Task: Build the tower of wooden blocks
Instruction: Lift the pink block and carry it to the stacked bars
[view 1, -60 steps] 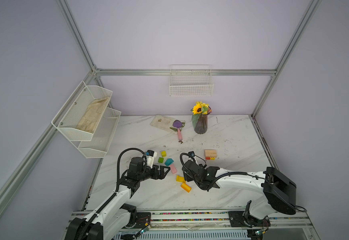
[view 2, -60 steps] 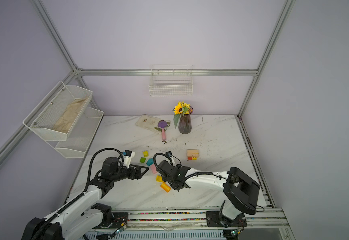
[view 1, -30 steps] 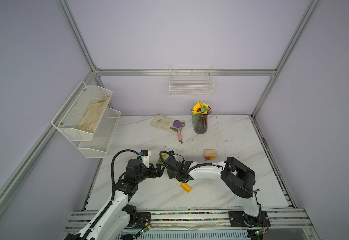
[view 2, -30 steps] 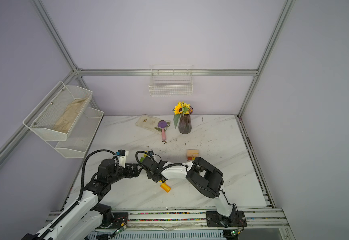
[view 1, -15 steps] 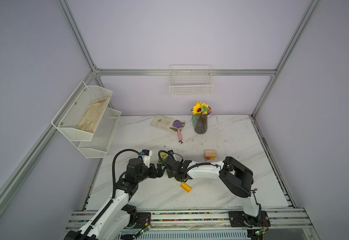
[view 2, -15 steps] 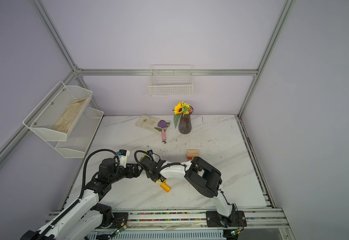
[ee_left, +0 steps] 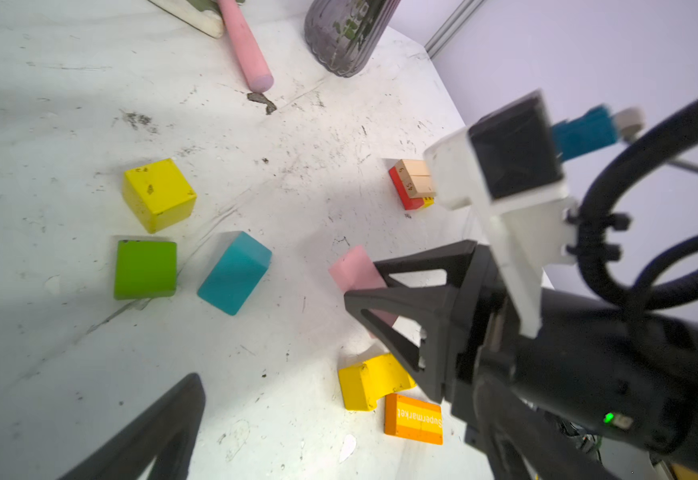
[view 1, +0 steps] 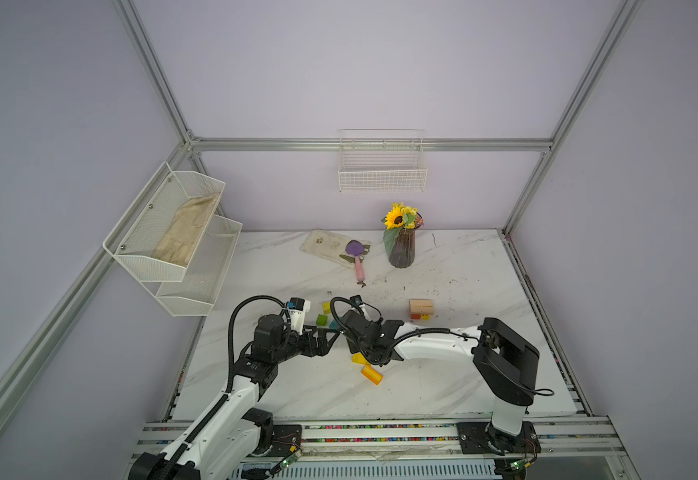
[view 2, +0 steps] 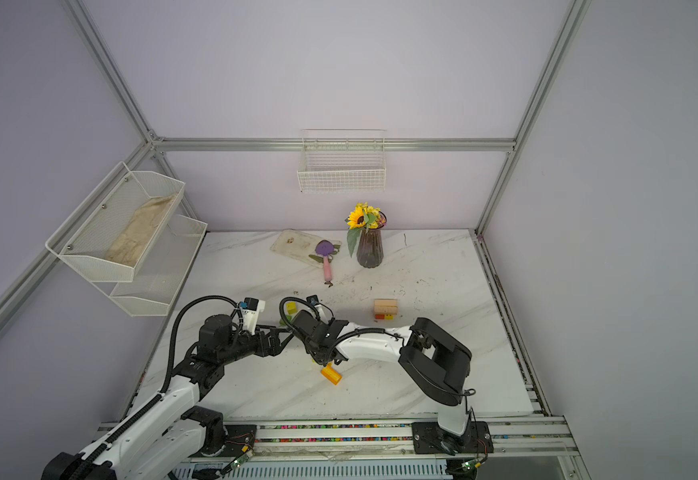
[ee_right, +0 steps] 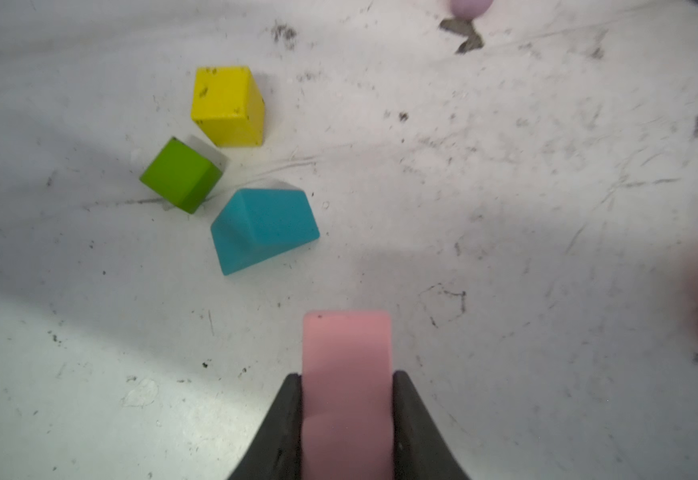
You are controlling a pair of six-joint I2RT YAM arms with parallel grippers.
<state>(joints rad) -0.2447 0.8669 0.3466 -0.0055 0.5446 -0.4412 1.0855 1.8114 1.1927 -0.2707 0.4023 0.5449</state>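
Showing a white marble tabletop (view 1: 443, 374) where two arms meet near its front middle. At centre, the right gripper (ee_right: 346, 378) is clamped on a pink rectangular wooden block (ee_right: 346, 340), one jaw pressed to each long side; whether the block clears the surface cannot be told. Just beside it, the left gripper (view 1: 330, 338) hangs with its jaws spread wide and nothing between them. At the rear stands a dark ribbed glass vase with a sunflower (view 1: 400, 249). To the right of both grippers, well apart from them, stands the started tower (view 1: 421, 307): two plain tan wooden bars over a red block and a small yellow one. Beyond the grippers, close together, lie a teal wedge-topped block (ee_right: 264, 228), a yellow cube (ee_right: 226, 106) and a green cube (ee_right: 179, 174). On the near side, an orange bar printed "Supermarket" (ee_left: 414, 419) lies just beside a yellow arch block (ee_left: 370, 380)
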